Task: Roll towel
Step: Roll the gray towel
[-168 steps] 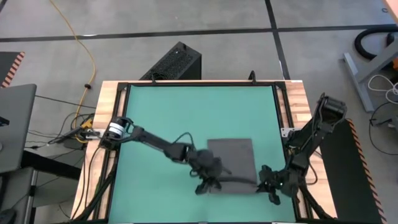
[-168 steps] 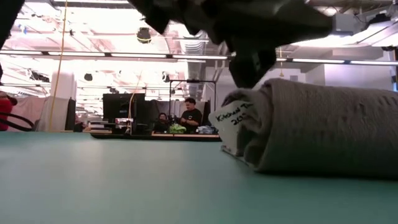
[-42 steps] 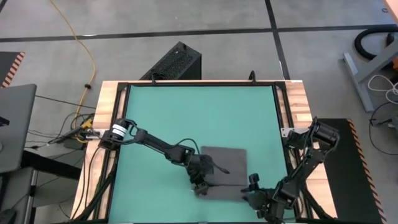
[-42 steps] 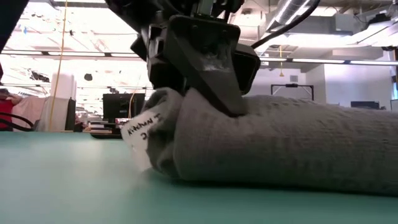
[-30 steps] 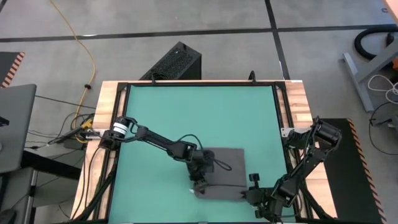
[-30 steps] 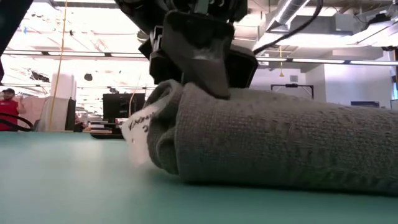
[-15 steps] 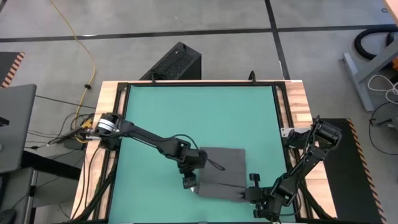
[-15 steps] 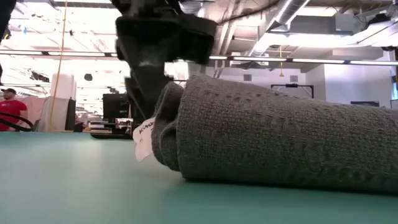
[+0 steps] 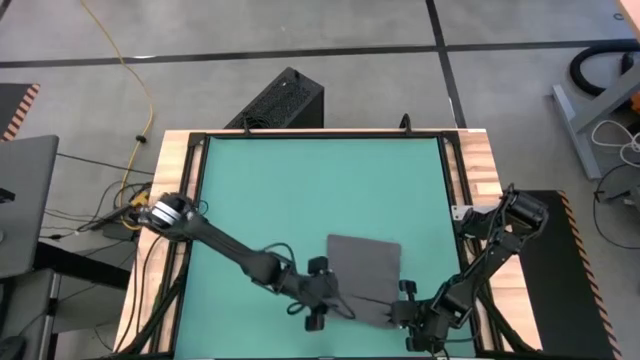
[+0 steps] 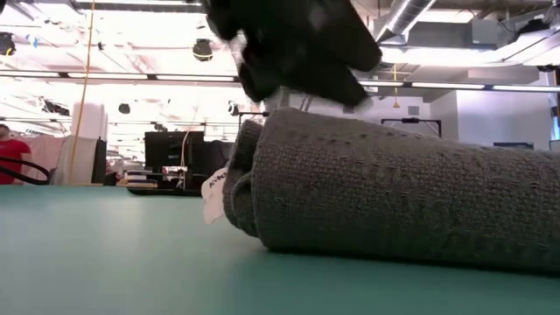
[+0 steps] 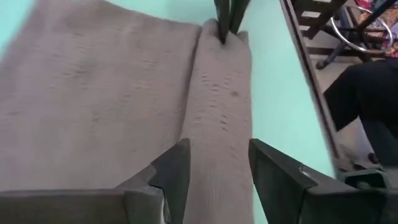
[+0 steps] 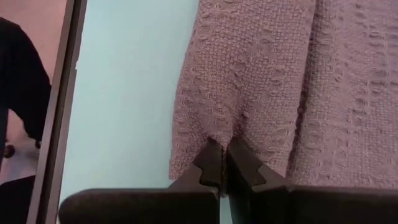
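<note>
Grey towel [image 9: 364,278] lying at near edge of green mat [image 9: 300,190], near part rolled. Left claw [image 9: 318,309] now raised over roll's end, fingers apart, empty. Right claw [image 9: 412,318] staying pinched on other end. Roll holding; flat part still needing rolling.

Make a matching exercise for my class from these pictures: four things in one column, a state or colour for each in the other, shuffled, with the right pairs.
Things:
1. towel
2. left pincer
3. right pincer
4. mat

States:
A. green
B. shut on the roll's end
C. partly rolled, grey
D. open, above the roll

Pairs: 1-C, 2-D, 3-B, 4-A
</note>
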{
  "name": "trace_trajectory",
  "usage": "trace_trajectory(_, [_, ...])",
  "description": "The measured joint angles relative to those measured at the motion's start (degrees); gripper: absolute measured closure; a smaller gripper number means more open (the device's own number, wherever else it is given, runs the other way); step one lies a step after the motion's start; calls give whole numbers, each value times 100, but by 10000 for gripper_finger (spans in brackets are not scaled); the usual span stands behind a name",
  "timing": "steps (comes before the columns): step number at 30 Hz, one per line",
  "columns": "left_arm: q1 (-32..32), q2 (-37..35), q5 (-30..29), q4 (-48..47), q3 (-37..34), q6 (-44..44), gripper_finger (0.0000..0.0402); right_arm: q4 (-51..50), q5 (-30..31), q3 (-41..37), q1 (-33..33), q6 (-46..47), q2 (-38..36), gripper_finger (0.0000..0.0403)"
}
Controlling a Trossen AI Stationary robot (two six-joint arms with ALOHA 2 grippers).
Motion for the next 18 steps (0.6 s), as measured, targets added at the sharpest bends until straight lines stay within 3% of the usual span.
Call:
trace_trajectory(10, [258, 679, 262, 626, -4, 87, 326, -346, -158, -24, -37, -106, -570, 379])
trace_trajectory(18, [440, 679, 588, 262, -44, -36, 395, -131, -11, -275, -116, -130, -920, 379])
